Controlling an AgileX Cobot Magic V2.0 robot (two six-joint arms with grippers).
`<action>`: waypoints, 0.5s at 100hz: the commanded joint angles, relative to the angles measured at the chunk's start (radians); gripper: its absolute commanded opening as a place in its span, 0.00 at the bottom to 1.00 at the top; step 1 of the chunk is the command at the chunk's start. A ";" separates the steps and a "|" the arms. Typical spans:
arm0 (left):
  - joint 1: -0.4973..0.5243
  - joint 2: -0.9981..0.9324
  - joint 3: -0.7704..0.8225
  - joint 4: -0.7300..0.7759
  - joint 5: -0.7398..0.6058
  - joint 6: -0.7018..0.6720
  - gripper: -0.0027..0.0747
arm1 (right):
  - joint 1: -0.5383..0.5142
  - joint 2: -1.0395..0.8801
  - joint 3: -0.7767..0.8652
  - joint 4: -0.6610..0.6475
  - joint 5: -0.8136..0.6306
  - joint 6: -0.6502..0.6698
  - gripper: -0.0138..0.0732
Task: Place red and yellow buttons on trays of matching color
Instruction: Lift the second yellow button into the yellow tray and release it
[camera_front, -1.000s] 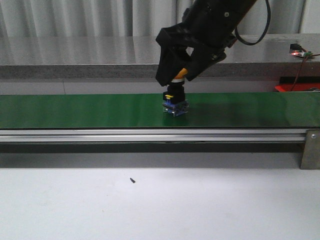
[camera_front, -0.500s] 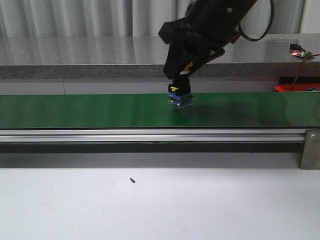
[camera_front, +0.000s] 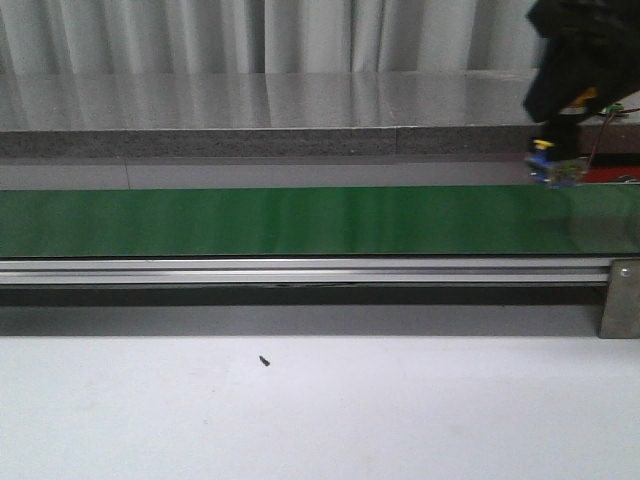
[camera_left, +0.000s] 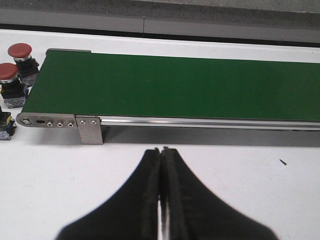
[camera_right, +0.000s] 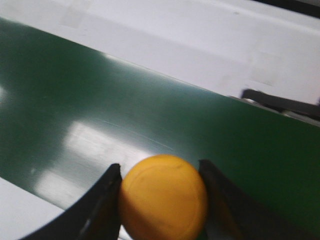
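Yellow button (camera_right: 163, 196) is clamped between the fingers of the right gripper (camera_front: 566, 152), held clear above the right end of the green conveyor belt (camera_front: 300, 220). Left gripper (camera_left: 161, 200) has its fingers pressed together, holding nothing, over the white bench (camera_front: 320, 410). Two red buttons (camera_left: 14, 70) stand on the bench just off the belt's end.

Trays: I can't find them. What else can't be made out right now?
- Trays: in no view; a red patch at the front view's right edge is too cut off to identify.
- Yellow button: body hidden under its cap in the right wrist view, blurred in front.
- Right gripper: cut off by the front frame's edge.
- Leftmost button: cropped, colour unclear.
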 joint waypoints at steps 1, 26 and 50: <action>-0.007 0.009 -0.026 -0.007 -0.066 -0.007 0.01 | -0.089 -0.085 0.017 0.026 -0.051 0.002 0.37; -0.007 0.009 -0.026 -0.007 -0.066 -0.007 0.01 | -0.331 -0.132 0.053 0.036 -0.066 0.002 0.37; -0.007 0.009 -0.026 -0.007 -0.066 -0.007 0.01 | -0.453 -0.130 0.053 0.066 -0.142 0.002 0.37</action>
